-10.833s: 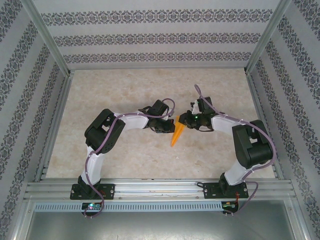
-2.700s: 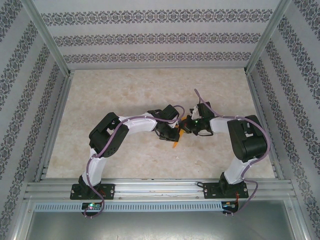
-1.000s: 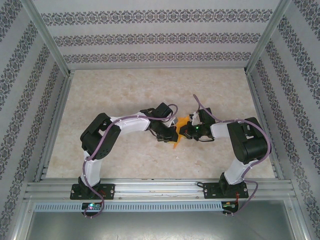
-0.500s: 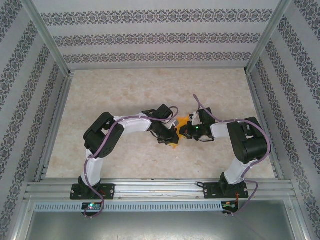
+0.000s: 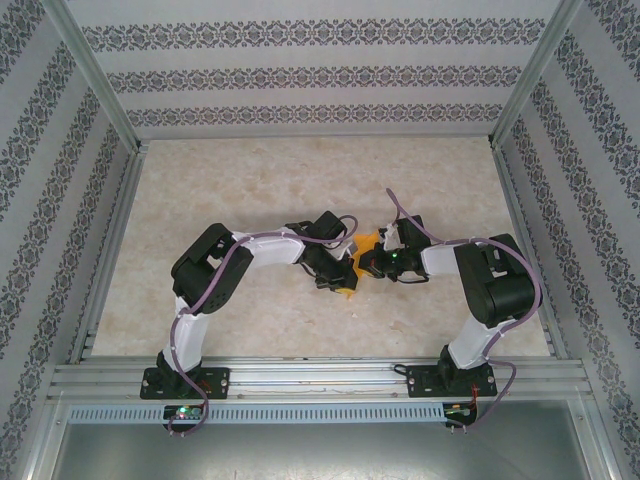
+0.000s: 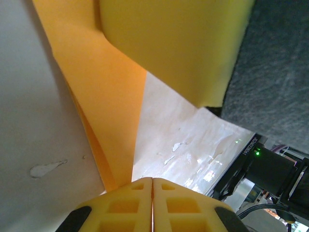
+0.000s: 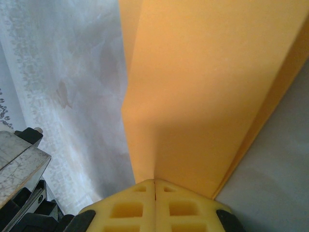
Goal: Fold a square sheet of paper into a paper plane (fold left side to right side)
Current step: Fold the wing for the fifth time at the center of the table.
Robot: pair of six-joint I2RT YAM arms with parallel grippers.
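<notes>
Clamping the creased, bright-orange paper plane [image 7: 193,96] from either side, left tool [image 6: 152,181] and right tool [image 7: 154,183]

From where I stand there is one piece of print to be found. It is a small white marking [image 6: 247,145], seen from the left wrist, printed along the upper edge of a black housing [image 6: 273,169] at the lower right. It carries a single line of white characters running slantwise, a serial number by the look of it. The print is tiny and tilted; it may end in 0001, but I could not vouch for the rest. The patterned bands on the walls [image 5: 300,35] are floral ornament rather than lettering.
</notes>
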